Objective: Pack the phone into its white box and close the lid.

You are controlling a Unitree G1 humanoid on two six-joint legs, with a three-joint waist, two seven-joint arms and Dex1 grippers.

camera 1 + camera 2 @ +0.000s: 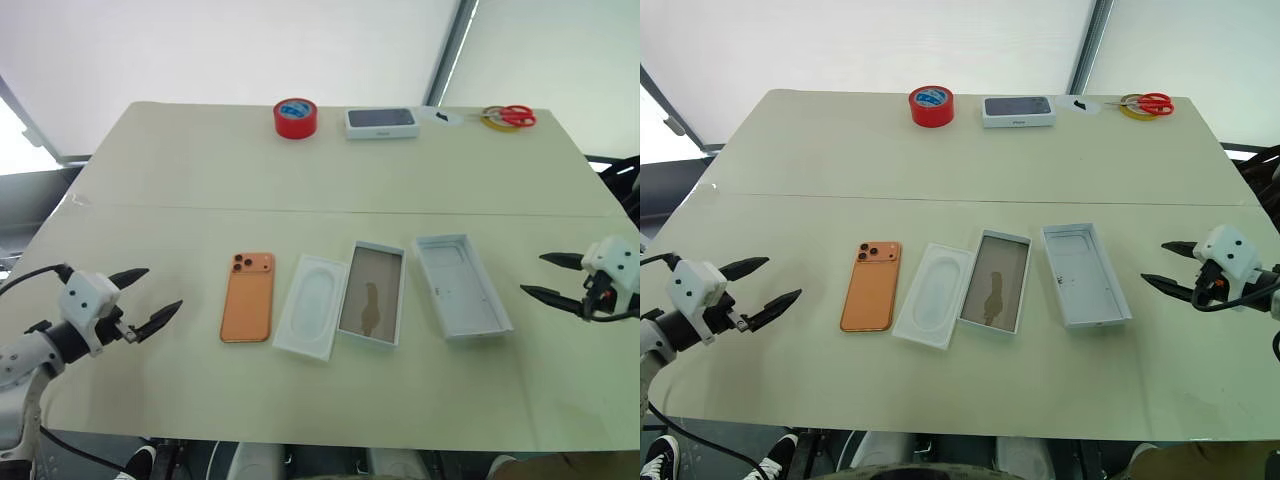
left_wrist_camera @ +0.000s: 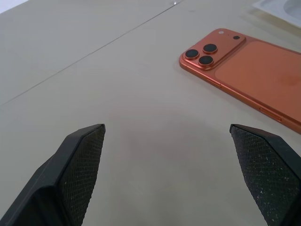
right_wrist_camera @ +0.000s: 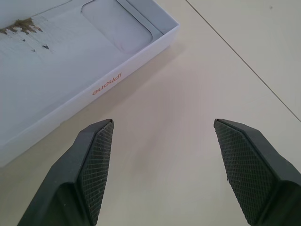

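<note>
A wide pale table (image 1: pixel 200 160) holds everything. Across its near middle lie four flat pieces in a row. From the robot's right: the lid (image 1: pixel 461 285), upturned with its pale inside showing; the white box (image 1: pixel 371 294), its brownish floor bare; a white insert (image 1: pixel 311 305) with an oval recess, its edge touching or overlapping the box; and the phone (image 1: pixel 248 295), orange, face down with its three-lens camera square toward the far side, just beside the insert but apart from it.

Along the far edge sit another white box with a dark phone print (image 1: pixel 381 122), a red tape roll (image 1: pixel 295 117) and red-handled scissors (image 1: pixel 512 116).

The left gripper (image 1: pixel 143 298) hovers over the table near the phone, fingers spread wide and empty. The right gripper (image 1: pixel 548 276) hovers near the lid, also spread and empty.

Packing looks not yet begun — nothing is in the box. The next move likely calls for the left gripper to pinch the thin phone by its long edges — awkward, since it lies flat.
</note>
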